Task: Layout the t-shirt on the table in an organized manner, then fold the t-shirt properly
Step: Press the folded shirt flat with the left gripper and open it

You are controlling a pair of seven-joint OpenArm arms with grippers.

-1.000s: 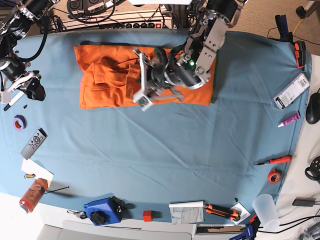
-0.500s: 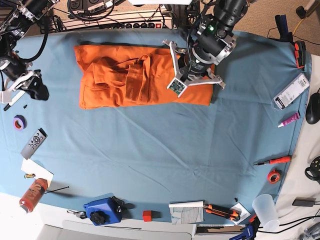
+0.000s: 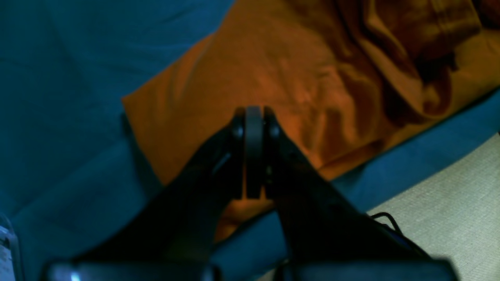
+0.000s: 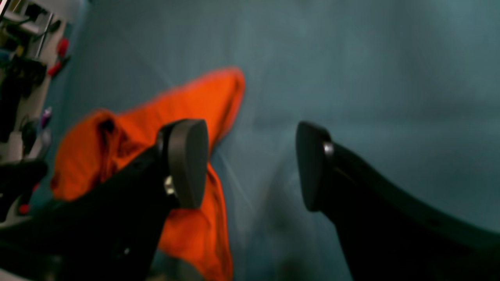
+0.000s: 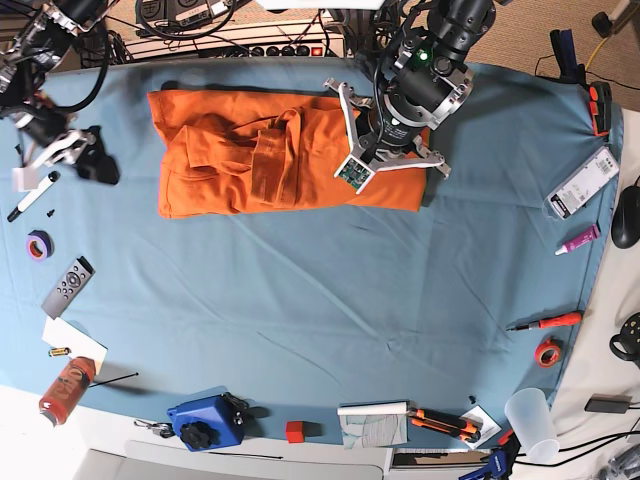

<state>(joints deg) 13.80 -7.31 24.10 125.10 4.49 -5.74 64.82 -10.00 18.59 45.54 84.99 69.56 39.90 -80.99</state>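
T-shirt (image 5: pixel 270 155): orange, folded into a rough rectangle with its long side running 9-to-3; lies in the 12 o'clock half of the table in the base view, its far edge near the table's far edge.
T-shirt surface: the part toward 9 o'clock is bunched into ridges; the part toward 3 o'clock lies flatter under the left arm.
T-shirt edges: the 6 o'clock edge runs nearly straight; in the left wrist view one corner (image 3: pixel 129 103) lies flat on the cloth.
Table (image 5: pixel 330 320): covered in wrinkled blue-teal cloth; a broad bare area extends from the t-shirt's 6 o'clock edge toward the near edge.
Left gripper (image 3: pixel 254 117): jaws pressed together with nothing between them; positioned above the 3 o'clock end of the t-shirt; not in contact with the fabric.
Right gripper (image 4: pixel 250 164): jaws spread wide and holding nothing; over bare cloth at the 9 o'clock table edge, just off the t-shirt's 9 o'clock end.
Right wrist view: motion-blurred; the t-shirt shows past the one pad (image 4: pixel 187 160), bare cloth fills the gap between the jaws.
Clutter, 9 o'clock edge: marker (image 5: pixel 32 196), purple tape roll (image 5: pixel 38 244), remote (image 5: pixel 68 286).
Clutter, 3 o'clock edge: white box (image 5: pixel 584 182), red screwdriver (image 5: pixel 548 322), red tape roll (image 5: pixel 547 351).
Clutter, 6 o'clock edge: blue device (image 5: pixel 206 422), small red block (image 5: pixel 295 431).
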